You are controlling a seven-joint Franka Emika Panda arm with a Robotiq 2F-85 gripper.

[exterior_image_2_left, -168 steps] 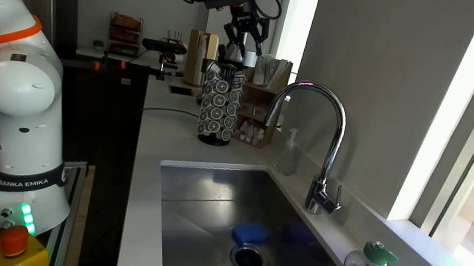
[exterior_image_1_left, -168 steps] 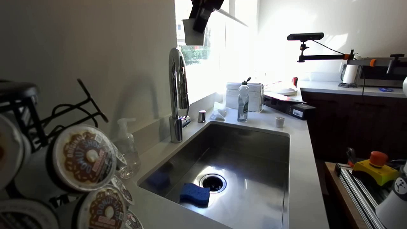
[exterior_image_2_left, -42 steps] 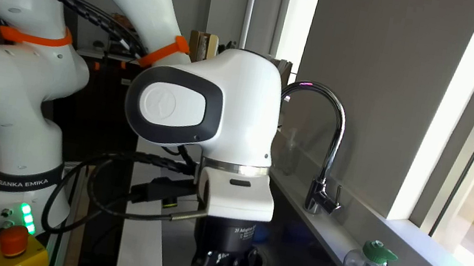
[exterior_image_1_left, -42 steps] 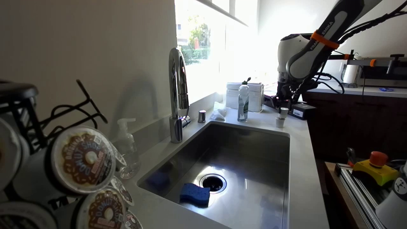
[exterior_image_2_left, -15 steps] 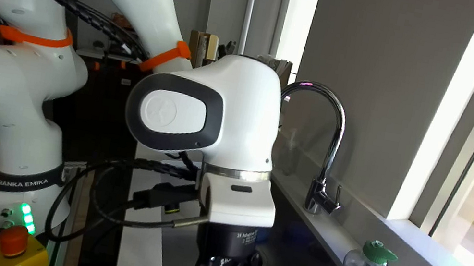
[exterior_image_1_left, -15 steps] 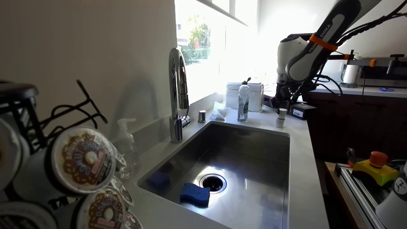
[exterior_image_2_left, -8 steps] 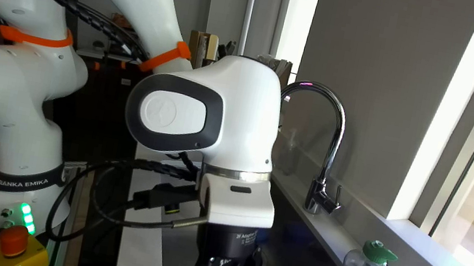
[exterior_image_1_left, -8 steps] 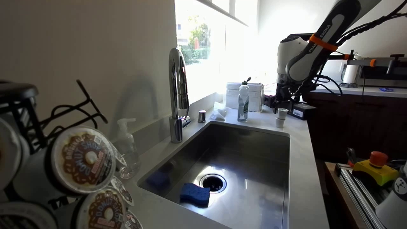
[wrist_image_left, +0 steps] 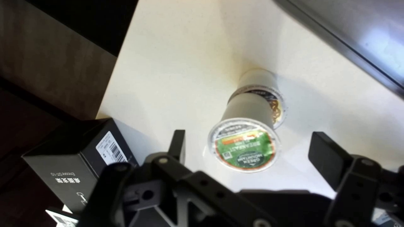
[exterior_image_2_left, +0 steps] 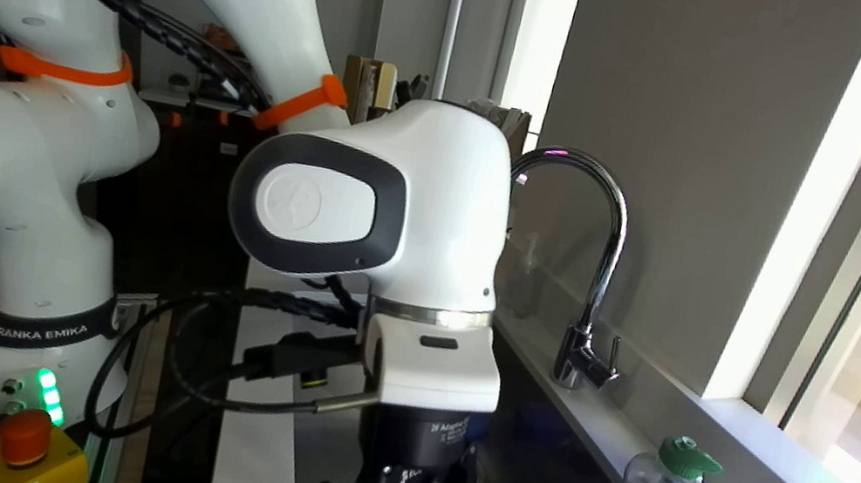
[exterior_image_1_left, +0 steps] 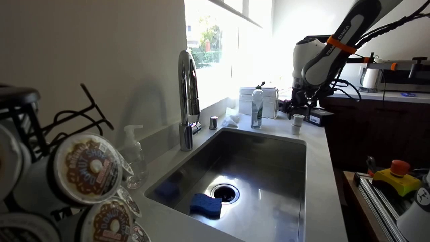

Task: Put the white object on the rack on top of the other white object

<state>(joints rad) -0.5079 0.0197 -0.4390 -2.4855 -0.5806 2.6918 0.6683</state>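
Note:
The white object (exterior_image_1_left: 298, 120), a small tapered cup with a green printed lid (wrist_image_left: 245, 148), stands upright on top of the other white object (exterior_image_1_left: 295, 129) on the counter. In the wrist view the lower white object (wrist_image_left: 257, 78) shows a brown and yellow lid partly covered by the upper cup. My gripper (wrist_image_left: 252, 149) is open around the upper cup, its black fingers (wrist_image_left: 329, 157) apart from it on both sides. The rack (exterior_image_1_left: 20, 97), black wire filled with similar cups, is at the left in an exterior view, far from my gripper.
The sink (exterior_image_1_left: 268, 188) with a blue sponge (exterior_image_1_left: 206, 205) lies beside the stack. A black box (wrist_image_left: 72, 164) sits close to my gripper. A soap bottle (exterior_image_1_left: 257, 107), white boxes (exterior_image_1_left: 247, 101) and a chrome faucet (exterior_image_1_left: 185, 101) stand along the window side.
Over the last second my fingers have spread from shut on the upper cup to wide open, letting it go. The upper cup stays on the lower one. The arm has hardly moved.

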